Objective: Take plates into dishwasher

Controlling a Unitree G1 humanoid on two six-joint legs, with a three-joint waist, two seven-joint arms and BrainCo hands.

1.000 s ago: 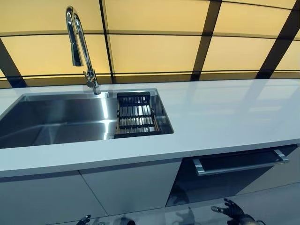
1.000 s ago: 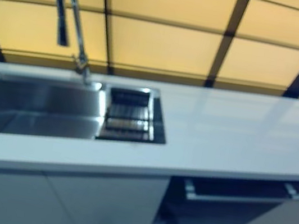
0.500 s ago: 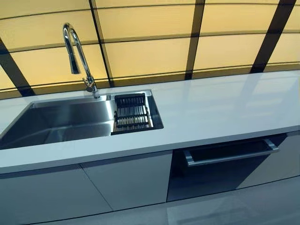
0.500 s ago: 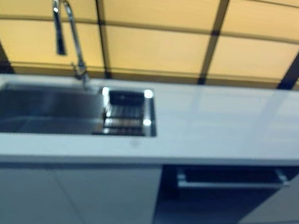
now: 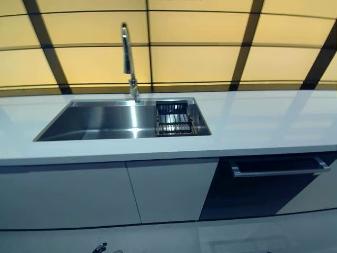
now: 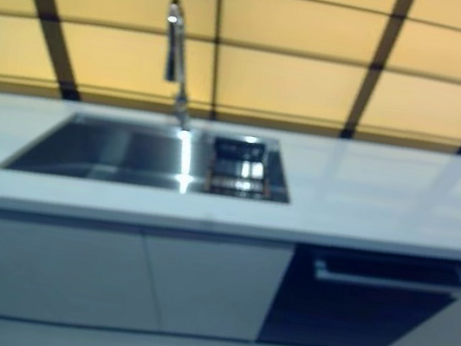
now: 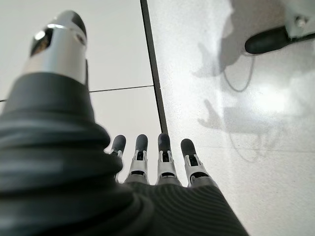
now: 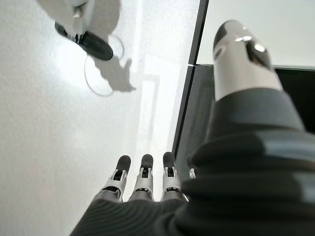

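Steel sink (image 5: 95, 122), dark glossy dishwasher (image 5: 263, 184); left hand (image 7: 157, 162), right hand (image 8: 142, 182) straight-fingered, empty.

A faucet (image 6: 174, 63) rises behind the sink (image 6: 111, 150).

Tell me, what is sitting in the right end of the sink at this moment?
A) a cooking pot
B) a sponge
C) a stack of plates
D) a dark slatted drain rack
D: a dark slatted drain rack fills the right end of the steel sink, just right of the tall faucet; no plates, sponge or pot show anywhere in the basin or on the white countertop.
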